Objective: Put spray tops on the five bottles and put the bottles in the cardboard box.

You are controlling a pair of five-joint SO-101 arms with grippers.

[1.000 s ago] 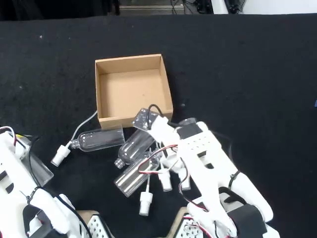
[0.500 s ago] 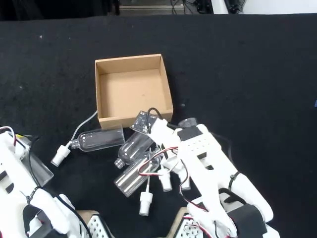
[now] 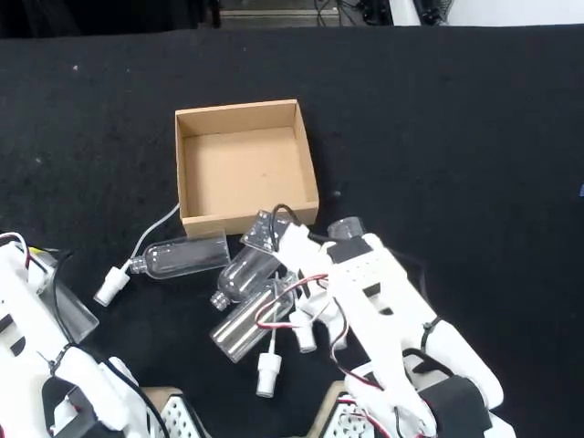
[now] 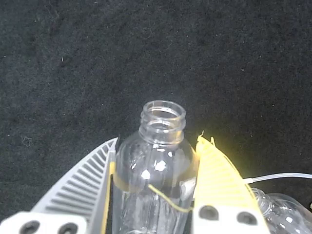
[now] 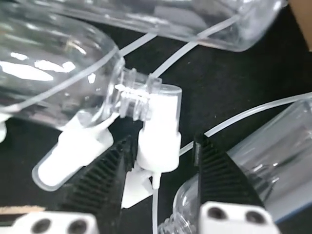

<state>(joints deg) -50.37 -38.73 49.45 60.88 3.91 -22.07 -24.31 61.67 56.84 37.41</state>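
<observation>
high view: the cardboard box stands open on the black table. several bottles lie in a heap just beside the box wall facing the arms, one uncapped bottle nearest that wall. the right arm hangs over the heap.

left wrist view: the left gripper is clamped on an open-necked bottle, well apart from the box.

right wrist view: the right gripper has its jaws apart, one either side of a white spray top lying at a clear bottle's neck, near the box.
</observation>
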